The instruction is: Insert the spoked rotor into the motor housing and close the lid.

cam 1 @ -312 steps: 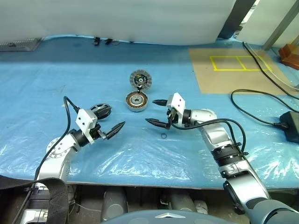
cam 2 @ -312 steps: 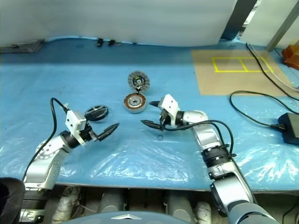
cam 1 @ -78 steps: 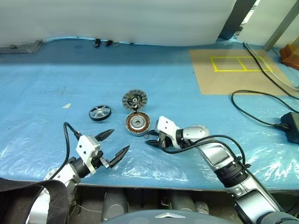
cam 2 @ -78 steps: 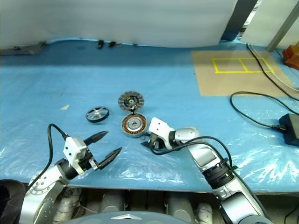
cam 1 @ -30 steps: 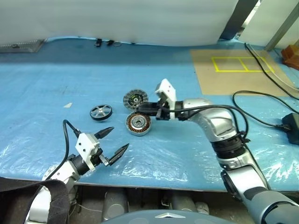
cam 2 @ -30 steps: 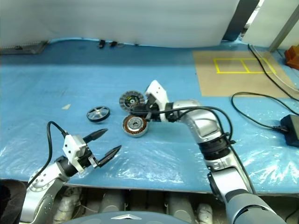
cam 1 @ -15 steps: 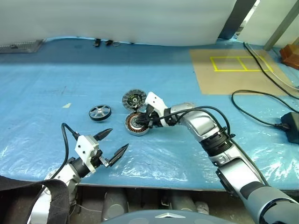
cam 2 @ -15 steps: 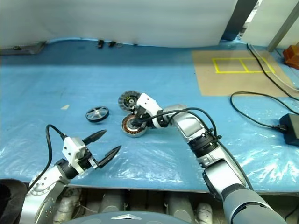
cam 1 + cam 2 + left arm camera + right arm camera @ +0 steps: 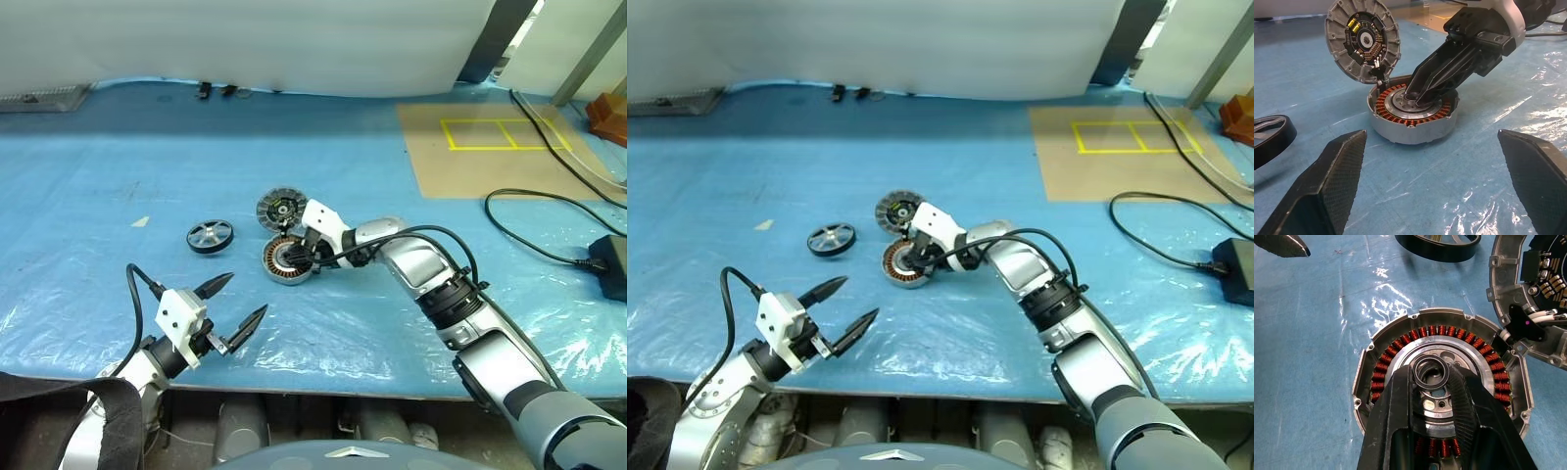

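The motor housing (image 9: 275, 266), a grey cup with coppery windings (image 9: 1400, 343), lies mid-table. The lid (image 9: 280, 208) leans open at its far edge, its ribbed face with coloured marks (image 9: 1362, 39) showing. My right gripper (image 9: 1431, 378) is shut on a small black ring (image 9: 1421, 381), held right over the housing's silver centre. The spoked rotor (image 9: 211, 236), black-rimmed with silver spokes, lies flat to the housing's left. My left gripper (image 9: 247, 294) hangs open and empty near the table's front edge, pointing toward the housing.
A blue plastic sheet (image 9: 118, 176) covers the table. A brown board with yellow tape (image 9: 490, 147) lies at the back right. A black cable (image 9: 534, 225) and adapter (image 9: 612, 266) lie at the right. Small parts (image 9: 220, 89) sit along the far edge.
My right gripper has come down from beside the lid to the housing's centre, now gripping the small ring. The left gripper has moved a little and stayed open.
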Robot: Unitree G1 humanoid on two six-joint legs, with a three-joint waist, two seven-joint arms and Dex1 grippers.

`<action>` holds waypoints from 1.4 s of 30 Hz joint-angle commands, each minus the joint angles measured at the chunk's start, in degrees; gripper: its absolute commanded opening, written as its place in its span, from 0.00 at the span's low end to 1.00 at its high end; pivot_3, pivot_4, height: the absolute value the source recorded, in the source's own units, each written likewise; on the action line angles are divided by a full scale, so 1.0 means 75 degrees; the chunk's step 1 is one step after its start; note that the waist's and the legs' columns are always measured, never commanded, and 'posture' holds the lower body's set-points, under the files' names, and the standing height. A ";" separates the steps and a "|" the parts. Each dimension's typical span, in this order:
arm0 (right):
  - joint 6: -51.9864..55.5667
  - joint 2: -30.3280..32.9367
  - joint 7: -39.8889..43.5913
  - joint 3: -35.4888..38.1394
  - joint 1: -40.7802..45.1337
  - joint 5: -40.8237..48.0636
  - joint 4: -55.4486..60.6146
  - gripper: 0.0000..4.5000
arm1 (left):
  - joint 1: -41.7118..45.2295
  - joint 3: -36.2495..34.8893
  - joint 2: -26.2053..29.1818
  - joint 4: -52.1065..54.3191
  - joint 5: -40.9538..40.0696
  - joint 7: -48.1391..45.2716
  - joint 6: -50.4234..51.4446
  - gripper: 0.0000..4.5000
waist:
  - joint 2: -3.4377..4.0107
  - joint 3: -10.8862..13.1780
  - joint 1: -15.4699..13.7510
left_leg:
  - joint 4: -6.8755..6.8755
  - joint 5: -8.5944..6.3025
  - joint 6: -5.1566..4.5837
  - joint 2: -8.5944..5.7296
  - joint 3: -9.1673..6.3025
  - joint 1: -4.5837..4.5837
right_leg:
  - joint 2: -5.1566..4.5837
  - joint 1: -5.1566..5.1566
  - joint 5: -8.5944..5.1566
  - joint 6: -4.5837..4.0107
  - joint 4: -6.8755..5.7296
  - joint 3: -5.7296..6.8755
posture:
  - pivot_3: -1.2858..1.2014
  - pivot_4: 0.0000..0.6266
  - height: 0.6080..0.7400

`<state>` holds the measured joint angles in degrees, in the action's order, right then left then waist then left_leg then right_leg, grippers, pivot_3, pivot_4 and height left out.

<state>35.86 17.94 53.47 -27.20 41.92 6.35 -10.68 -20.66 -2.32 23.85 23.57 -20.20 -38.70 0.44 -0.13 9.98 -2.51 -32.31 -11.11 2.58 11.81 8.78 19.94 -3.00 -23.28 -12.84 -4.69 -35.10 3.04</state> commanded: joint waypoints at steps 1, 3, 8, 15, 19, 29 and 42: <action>-0.0041 0.0055 -0.0062 0.0080 0.0043 -0.0173 0.0098 0.14 | 0.0066 -0.0017 0.0023 0.0247 -0.0036 -0.0018 -0.0125 1.00 | 0.0000 0.0000 0.0000 | 0.0000 0.0000 0.0000 0.0000 0.0000 0.0000 | 0.0000 0.0000 0.0000 0.0000 -0.0001 0.0000 | 0.52 0.24 1.00; -0.0052 0.0059 -0.0054 0.0086 0.0081 -0.0187 0.0123 0.14 | 0.0096 0.0002 0.0019 0.0225 -0.0030 -0.0027 -0.0125 1.00 | 0.0000 0.0000 0.0000 | -0.0002 0.0000 0.0000 0.0000 0.0000 0.0001 | 0.0000 0.0000 0.0000 0.0000 -0.0003 0.0000 | 0.52 0.24 1.00; -0.0384 0.0096 -0.0069 -0.0043 0.0074 -0.0437 0.0142 0.14 | 0.0151 0.0029 0.0017 0.0201 -0.0036 -0.0035 -0.0116 1.00 | 0.0000 0.0000 0.0000 | -0.0006 0.0000 0.0000 0.0000 0.0000 0.0001 | 0.0000 0.0000 0.0000 0.0000 -0.0007 0.0000 | 0.52 0.24 1.00; -0.0728 0.0117 0.0019 -0.0115 0.0103 -0.0762 0.0082 0.14 | 0.0132 0.0049 0.0004 0.0190 -0.0036 -0.0033 -0.0114 1.00 | 0.0000 0.0000 0.0001 | -0.0015 0.0000 -0.0001 0.0000 0.0001 0.0001 | -0.0001 -0.0001 0.0000 0.0000 -0.0015 0.0000 | 0.52 0.24 1.00; -0.0801 0.0101 0.0081 -0.0098 0.0076 -0.0862 0.0096 0.14 | 0.0106 0.0040 0.0006 0.0202 -0.0038 -0.0029 -0.0123 1.00 | 0.0000 0.0000 0.0002 | -0.0015 0.0000 -0.0001 0.0001 0.0001 0.0002 | -0.0001 -0.0003 0.0000 0.0000 -0.0015 0.0000 | 0.52 0.24 1.00; -0.0697 -0.0006 0.0234 -0.0098 0.0049 -0.0860 0.0277 0.14 | 0.0117 0.0044 0.0021 0.0194 -0.0043 -0.0038 -0.0097 1.00 | 0.0000 0.0000 0.0002 | -0.0015 -0.0007 -0.0012 0.0001 0.0001 0.0001 | -0.0001 -0.0003 0.0000 0.0000 -0.0015 0.0000 | 0.52 0.24 1.00; -0.0681 -0.0060 0.0279 -0.0117 -0.0017 -0.0901 0.0335 0.14 | 0.0098 0.0041 0.0013 0.0185 -0.0039 -0.0027 -0.0097 1.00 | 0.0000 0.0000 0.0003 | -0.0014 -0.0007 -0.0012 0.0001 0.0001 0.0001 | -0.0001 -0.0003 0.0000 0.0000 -0.0015 0.0000 | 0.52 0.24 1.00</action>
<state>30.65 17.85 54.94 -27.87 41.90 -0.55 -10.41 -19.93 -1.96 23.85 23.56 -20.18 -38.73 0.45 -0.13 9.98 -2.49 -32.42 -11.16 2.50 11.82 8.78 19.95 -3.00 -23.31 -12.84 -4.69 -35.21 3.04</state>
